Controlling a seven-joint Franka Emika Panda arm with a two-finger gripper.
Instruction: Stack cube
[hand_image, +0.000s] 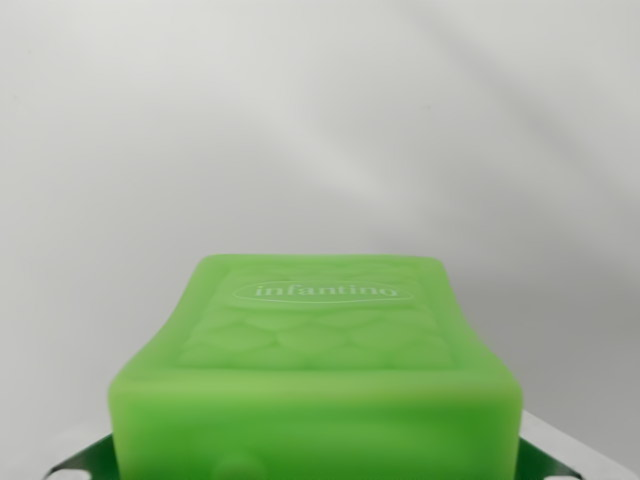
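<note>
A soft green cube (318, 370) with a white "infantino" logo on its top face fills the lower middle of the wrist view, very close to the camera. My gripper (315, 462) sits at the bottom edge, with a finger part showing on each side of the cube: the fingers (85, 458) look dark and green-tinted where they press against its sides. The gripper is shut on the cube. The cube's lower part and the fingertips are cut off by the frame. No other cube is in view.
Behind the cube there is only a plain white surface (320, 130) with soft grey shadows.
</note>
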